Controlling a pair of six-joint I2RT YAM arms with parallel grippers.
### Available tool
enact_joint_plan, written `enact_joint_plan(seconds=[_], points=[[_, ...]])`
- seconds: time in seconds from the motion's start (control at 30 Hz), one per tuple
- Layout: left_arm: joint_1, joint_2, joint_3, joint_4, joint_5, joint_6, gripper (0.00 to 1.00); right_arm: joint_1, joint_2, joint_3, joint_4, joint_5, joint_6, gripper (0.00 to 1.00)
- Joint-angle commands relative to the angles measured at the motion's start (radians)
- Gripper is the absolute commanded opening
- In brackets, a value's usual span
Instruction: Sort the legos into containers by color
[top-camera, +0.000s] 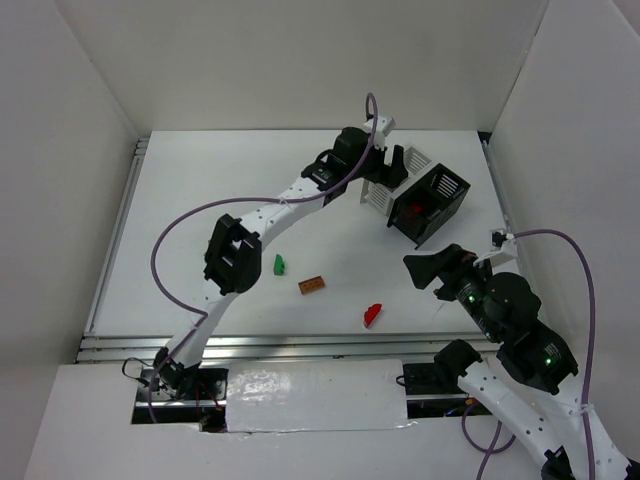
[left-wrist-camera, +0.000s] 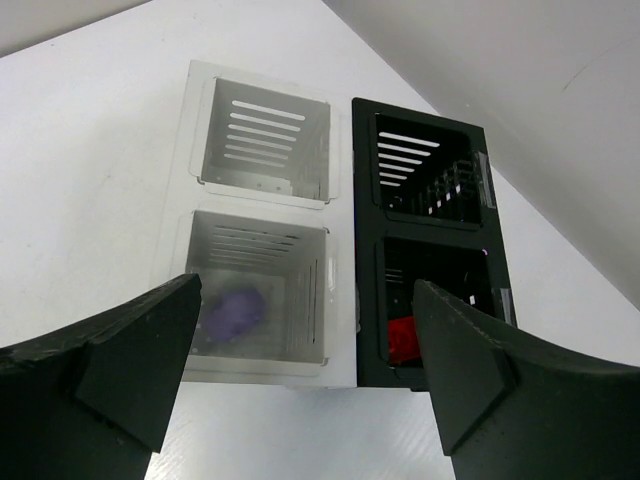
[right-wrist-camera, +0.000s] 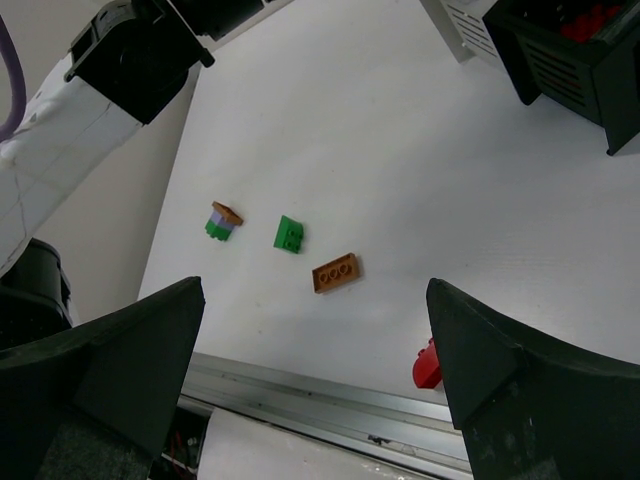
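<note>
My left gripper (top-camera: 393, 164) is open and empty above the containers. In its wrist view (left-wrist-camera: 305, 385) a purple lego (left-wrist-camera: 236, 310) lies in the near compartment of the white container (left-wrist-camera: 340, 300), and a red lego (left-wrist-camera: 402, 338) lies in the black container (left-wrist-camera: 365, 230). On the table lie a green lego (top-camera: 281, 264), an orange-brown lego (top-camera: 311, 285) and a red lego (top-camera: 372, 316). My right gripper (top-camera: 428, 268) is open and empty above them (right-wrist-camera: 315, 380). The right wrist view also shows a stacked green, purple and brown lego (right-wrist-camera: 223, 221), which the left arm hides from the top camera.
The white container (top-camera: 378, 193) and black container (top-camera: 445, 190) stand side by side at the back right. The left arm's elbow (top-camera: 233, 253) hangs over the table's left middle. A metal rail (top-camera: 240, 345) runs along the near edge. White walls enclose the table.
</note>
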Motion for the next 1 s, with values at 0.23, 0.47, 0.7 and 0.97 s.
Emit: enact_joint_plan(seconds=[0.23,0.47,0.7,0.97], points=[[0.006,-0.482,-0.320,-0.034,-0.461,-0.041,1.00,0.004,0.231,-0.084,0.036,0.115,0.048,1.00],[0.012,-0.986,-0.633,-0.526,-0.740,-0.182,0.99,0.083,0.547,-0.202,0.198,0.160,0.162,1.00],[0.011,-1.374,-1.026,-0.730,-0.655,-0.230,0.99,0.278,0.804,-0.148,0.188,0.272,0.326,1.00],[0.011,-1.536,-1.255,-0.817,-0.695,-0.182,0.99,0.317,0.897,-0.205,0.203,0.259,0.427,0.96]])
